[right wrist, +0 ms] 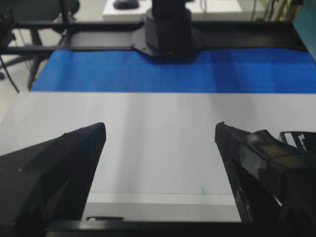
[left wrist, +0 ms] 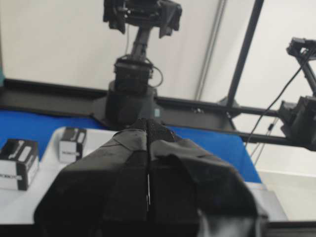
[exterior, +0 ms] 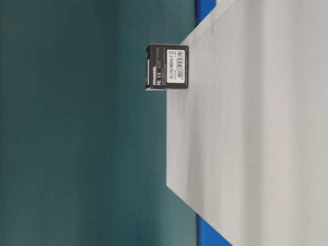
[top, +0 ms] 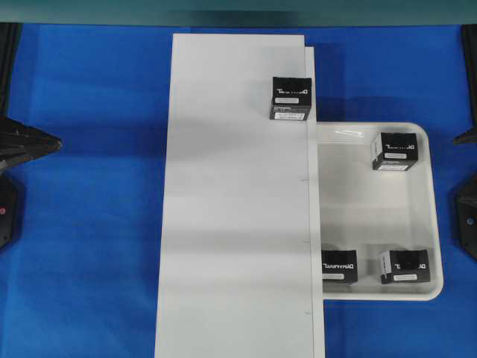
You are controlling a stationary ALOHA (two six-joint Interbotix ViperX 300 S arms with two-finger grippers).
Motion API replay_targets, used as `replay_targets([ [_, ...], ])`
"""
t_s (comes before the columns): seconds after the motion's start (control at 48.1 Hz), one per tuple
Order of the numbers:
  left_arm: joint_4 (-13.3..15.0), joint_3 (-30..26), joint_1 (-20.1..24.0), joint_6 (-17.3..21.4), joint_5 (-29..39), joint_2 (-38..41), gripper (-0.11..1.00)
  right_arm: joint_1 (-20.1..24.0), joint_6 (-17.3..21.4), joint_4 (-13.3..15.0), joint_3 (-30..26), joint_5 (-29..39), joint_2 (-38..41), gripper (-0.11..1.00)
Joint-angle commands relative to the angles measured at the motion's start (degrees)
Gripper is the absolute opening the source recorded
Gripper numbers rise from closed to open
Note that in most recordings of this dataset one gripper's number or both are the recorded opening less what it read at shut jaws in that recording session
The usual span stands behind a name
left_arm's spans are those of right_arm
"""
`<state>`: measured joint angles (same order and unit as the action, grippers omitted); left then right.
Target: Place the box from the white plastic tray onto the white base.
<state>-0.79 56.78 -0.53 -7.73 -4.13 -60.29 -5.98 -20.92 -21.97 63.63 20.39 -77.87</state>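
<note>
Closest to the lens, in the left wrist view, the left gripper fills the lower frame with its two black padded fingers pressed flat together and nothing between them. In the right wrist view the right gripper is spread wide, its dark fingers far apart at either side of the frame and holding nothing.

The blue tabletop stretches under everything. On it lies the white base, a long flat matte board running from the far edge to the near edge of the overhead view, with faint tick marks along its right side. Just right of it sits the white plastic tray, glossy and rimmed, its left part tucked beneath the board's edge.

One box stands on the white base near its upper right corner, black with white lettering and a pale label on its front face; the table-level view shows it right at the board's edge. Three other boxes are in the tray: one at the upper right, one at the lower right, and one at the lower left, partly hidden by the board. Both arms sit well back at the sides, clear of board and tray.
</note>
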Motion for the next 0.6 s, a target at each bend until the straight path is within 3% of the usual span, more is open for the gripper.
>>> replay_targets([
  [0.0,-0.2,-0.3,-0.1,0.3,-1.0,0.7,-0.07,-0.3,-0.2,0.2,0.6,-1.2,0.7,0.95],
  [0.395,-0.2,-0.4,-2.3,-0.5,-1.9,1.1,-0.07,-0.9,-0.2,0.4,2.1,-4.0,0.2,0.95],
  [0.582,-0.2,-0.5,-3.3,-3.0,-1.7,-0.2,-0.07,-0.9,-0.5,0.4,2.0,-4.0,-0.8,0.95],
])
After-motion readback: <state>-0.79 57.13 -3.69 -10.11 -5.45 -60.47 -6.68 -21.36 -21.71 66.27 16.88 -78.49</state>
